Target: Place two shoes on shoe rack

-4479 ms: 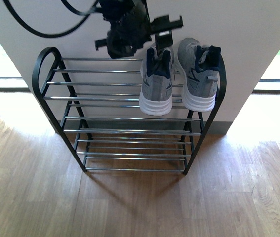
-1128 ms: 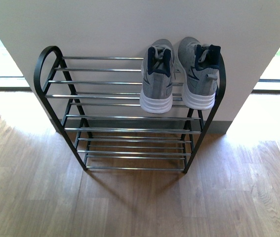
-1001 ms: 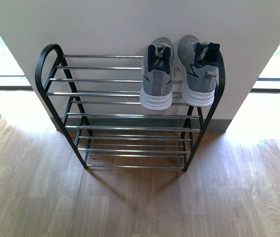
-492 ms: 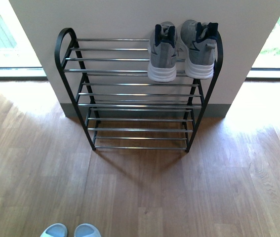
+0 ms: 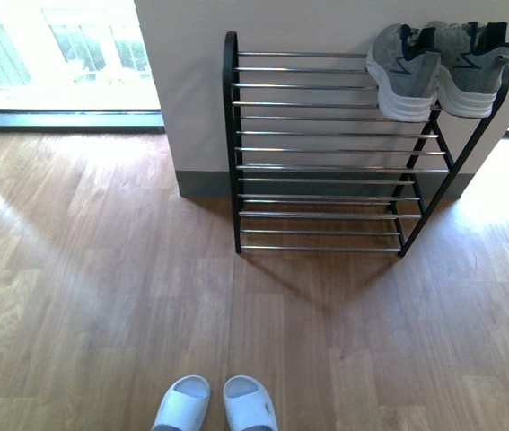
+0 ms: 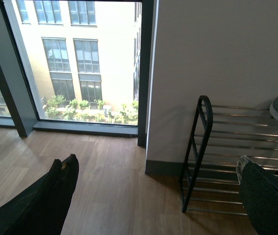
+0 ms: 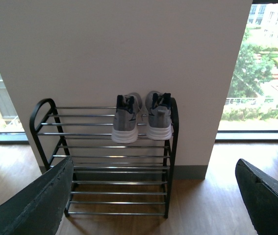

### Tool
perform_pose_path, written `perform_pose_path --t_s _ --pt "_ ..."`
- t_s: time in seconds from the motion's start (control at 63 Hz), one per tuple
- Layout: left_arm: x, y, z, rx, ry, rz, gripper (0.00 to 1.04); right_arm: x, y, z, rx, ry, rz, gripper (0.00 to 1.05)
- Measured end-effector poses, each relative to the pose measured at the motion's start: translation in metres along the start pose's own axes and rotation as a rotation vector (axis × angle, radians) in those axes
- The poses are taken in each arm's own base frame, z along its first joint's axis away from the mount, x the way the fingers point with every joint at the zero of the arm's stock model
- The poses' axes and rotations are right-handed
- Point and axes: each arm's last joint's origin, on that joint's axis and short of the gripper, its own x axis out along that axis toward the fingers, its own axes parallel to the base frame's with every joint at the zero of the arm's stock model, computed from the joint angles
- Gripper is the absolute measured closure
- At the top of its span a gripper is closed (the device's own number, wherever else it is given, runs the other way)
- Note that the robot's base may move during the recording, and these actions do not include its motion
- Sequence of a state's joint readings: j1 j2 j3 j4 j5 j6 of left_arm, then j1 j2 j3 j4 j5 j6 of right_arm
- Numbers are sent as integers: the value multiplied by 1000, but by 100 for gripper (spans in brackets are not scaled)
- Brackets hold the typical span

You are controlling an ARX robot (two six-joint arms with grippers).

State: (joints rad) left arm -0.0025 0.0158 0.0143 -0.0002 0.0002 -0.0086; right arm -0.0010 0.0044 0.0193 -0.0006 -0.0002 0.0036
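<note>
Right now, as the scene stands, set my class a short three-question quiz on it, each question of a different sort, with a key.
1. True or false: both shoes rest on the top tier of the shoe rack.
2. Multiple choice: the pale slippers lie A) on the rack, B) on the wooden floor, C) in a gripper.
3. Fill in: the left gripper and the right gripper are both ____.
Key: 1 true; 2 B; 3 open.
</note>
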Motion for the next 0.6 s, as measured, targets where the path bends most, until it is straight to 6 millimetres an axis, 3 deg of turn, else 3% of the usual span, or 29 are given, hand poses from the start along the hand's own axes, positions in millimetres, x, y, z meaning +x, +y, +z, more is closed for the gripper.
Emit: perform_pose_path --t_s 0.604 --pt "0 0 0 0 0 2 9 0 0 0 0 0 2 9"
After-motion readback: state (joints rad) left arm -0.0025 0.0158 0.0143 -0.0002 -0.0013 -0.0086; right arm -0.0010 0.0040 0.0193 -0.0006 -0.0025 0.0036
